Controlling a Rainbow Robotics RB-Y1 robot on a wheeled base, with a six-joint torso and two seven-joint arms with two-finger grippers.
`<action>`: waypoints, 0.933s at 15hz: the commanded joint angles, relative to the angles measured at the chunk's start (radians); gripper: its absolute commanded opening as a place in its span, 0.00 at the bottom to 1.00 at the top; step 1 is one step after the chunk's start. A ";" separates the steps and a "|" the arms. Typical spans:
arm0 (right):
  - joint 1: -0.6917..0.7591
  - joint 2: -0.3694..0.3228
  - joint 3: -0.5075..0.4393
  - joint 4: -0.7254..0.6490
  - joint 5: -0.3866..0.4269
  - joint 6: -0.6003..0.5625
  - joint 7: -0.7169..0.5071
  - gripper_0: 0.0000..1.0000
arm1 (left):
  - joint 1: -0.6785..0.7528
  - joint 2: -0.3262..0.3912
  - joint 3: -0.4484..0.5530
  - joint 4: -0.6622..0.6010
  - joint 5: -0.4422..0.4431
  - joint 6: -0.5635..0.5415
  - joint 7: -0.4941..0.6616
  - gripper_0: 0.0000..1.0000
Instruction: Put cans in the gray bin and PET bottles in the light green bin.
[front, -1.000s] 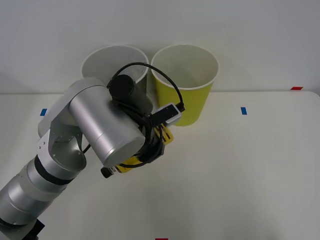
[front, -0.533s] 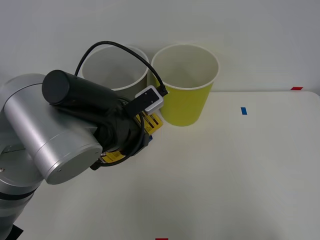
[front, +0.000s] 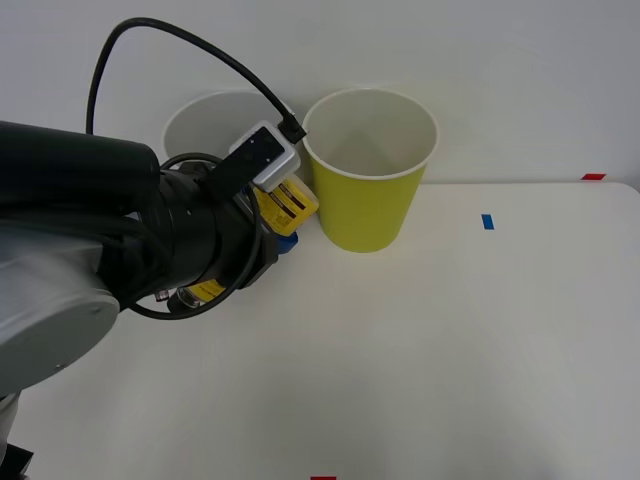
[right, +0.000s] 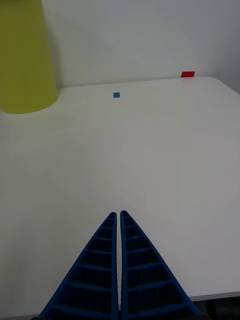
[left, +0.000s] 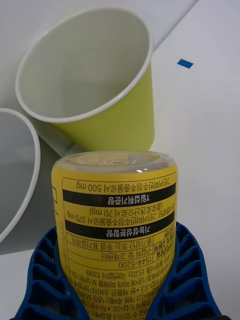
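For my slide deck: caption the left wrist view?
Left gripper holds the yellow-labelled PET bottle near the light green bin.

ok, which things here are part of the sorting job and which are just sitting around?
In the job:
- PET bottle, yellow label, held in the left gripper
- light green bin
- gray bin

Just there:
- blue tape mark on the table and red tape mark on the wall
- right gripper, shut, low over the table

A white table (front: 450, 380) fills the foreground, meeting a plain pale grey-white wall (front: 500, 60) behind. Small blue tape squares (front: 487, 221) sit on the tabletop near its far edge, and a red tape mark is on the wall just above it. The lighting is even and soft, with faint shadows
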 joint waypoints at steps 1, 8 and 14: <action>0.000 0.000 0.000 0.000 0.000 0.000 0.000 0.00 | -0.014 -0.015 0.148 -0.005 0.157 -0.032 -0.001 0.00; 0.000 0.000 0.000 0.000 0.000 0.000 0.000 0.00 | -0.265 -0.026 0.237 0.088 0.181 -0.041 0.025 0.00; 0.000 0.000 0.000 0.000 0.000 0.000 0.000 0.00 | -0.482 -0.088 0.292 0.372 0.224 -0.090 0.022 0.00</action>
